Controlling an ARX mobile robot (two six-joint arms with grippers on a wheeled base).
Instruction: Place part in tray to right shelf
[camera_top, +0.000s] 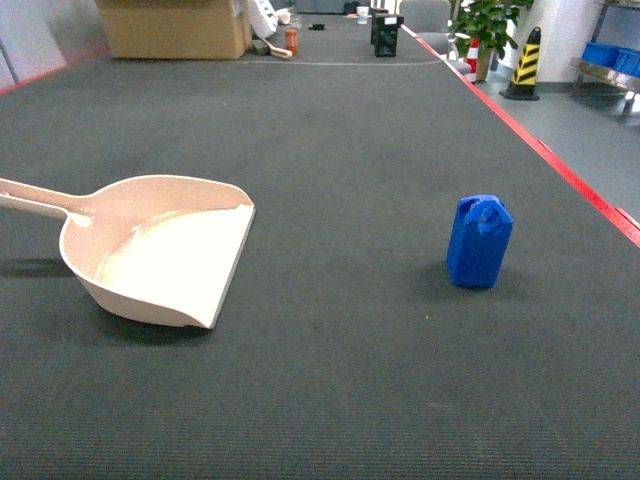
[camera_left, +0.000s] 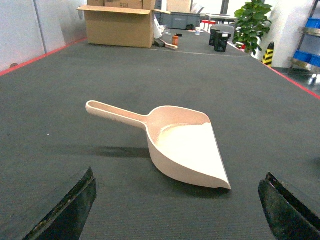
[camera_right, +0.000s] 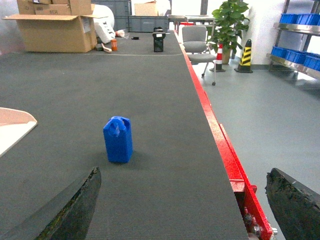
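One bright blue part (camera_top: 480, 241) — upright, jerrycan-shaped, both grippers (camera_left: 175, 210) (camera_right: 182, 210) spread wide, tray (camera_top: 160, 255) well apart.

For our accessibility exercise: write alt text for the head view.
A blue part stands upright on a dark mat, well apart from an empty beige tray lying to its left, handle pointing left. No gripper shows.

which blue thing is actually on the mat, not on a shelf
The small blue part, standing upright on the dark mat right of the tray. The other blue things are crates on the shelf across the floor.
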